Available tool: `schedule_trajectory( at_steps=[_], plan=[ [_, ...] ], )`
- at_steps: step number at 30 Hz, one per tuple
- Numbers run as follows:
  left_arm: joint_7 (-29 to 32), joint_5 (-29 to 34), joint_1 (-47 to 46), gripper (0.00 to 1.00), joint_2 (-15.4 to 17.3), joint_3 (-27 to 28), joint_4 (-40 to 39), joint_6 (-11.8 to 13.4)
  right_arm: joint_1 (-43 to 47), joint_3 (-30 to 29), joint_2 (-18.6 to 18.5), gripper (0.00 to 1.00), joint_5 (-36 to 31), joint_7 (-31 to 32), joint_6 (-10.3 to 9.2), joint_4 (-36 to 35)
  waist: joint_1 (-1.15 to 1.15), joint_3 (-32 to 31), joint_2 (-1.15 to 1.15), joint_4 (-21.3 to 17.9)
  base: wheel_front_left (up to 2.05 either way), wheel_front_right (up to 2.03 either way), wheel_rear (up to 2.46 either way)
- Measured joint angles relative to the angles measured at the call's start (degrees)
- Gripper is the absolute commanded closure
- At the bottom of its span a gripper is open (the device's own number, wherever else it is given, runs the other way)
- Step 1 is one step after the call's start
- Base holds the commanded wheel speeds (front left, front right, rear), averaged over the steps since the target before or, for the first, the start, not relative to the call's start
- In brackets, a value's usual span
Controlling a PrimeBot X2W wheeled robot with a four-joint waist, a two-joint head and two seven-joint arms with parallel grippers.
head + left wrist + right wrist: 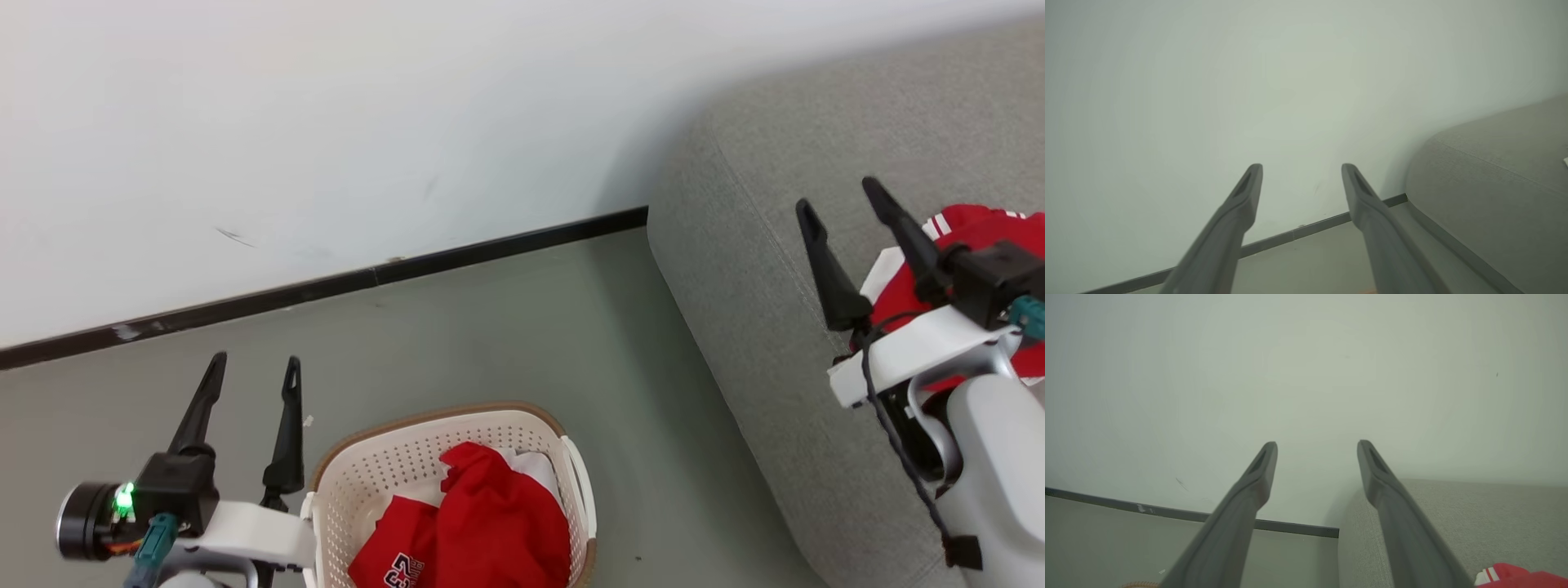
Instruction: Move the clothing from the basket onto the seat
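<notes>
Red clothing [490,523] heaped in basket [424,418], on floor [506,327] just right of left gripper [255,359]; fingers wide, empty. Right gripper [837,193] likewise wide, empty, over seat [751,269] beside garment [971,224] lying there. Left arm nearer; reach right and down.

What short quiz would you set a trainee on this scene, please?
1. True or false: the basket is empty.
2. The red garment beside the right gripper lies on: A the floor, B the seat, C the basket.
3. Fill in: the left gripper and the right gripper are both ____.
Key: 1 false, red clothing lies in it; 2 B; 3 open.
</notes>
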Motion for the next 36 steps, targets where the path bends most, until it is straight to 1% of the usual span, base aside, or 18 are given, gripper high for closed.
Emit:
schedule_trajectory(
  at_steps=[7, 16, 24, 36],
  plan=[
    [0.00, -0.68, 4.00, 0.00, -1.11, 2.40, 1.76, 2.29, 5.05, -0.45, 3.25, 0.00, -1.07, 0.00, 0.00, -0.81, 0.00, -2.80, 0.00, 2.14, 0.00, 0.00, 0.00],
    [0.00, -1.03, 6.73, 0.00, -2.35, 3.03, 3.81, 2.79, 12.07, -1.74, 7.15, 0.00, -1.08, 0.00, 0.00, -2.13, 0.00, -6.06, 0.00, 4.42, 0.00, 0.00, 0.00],
    [0.00, -0.94, 7.76, 0.00, -3.05, 3.02, 4.87, 2.79, 18.76, -2.57, 8.18, 0.00, -1.53, 0.00, -0.01, -2.09, 0.00, -8.50, 0.00, 6.11, 0.00, 0.00, 0.00],
    [0.00, -0.92, 7.95, 0.00, -3.67, 3.05, 6.00, 2.69, 24.26, -3.32, 9.56, 0.00, -3.15, 0.00, -0.01, -3.34, 0.00, -10.72, 0.00, 8.08, 0.00, 0.00, 0.00]
  ],
)
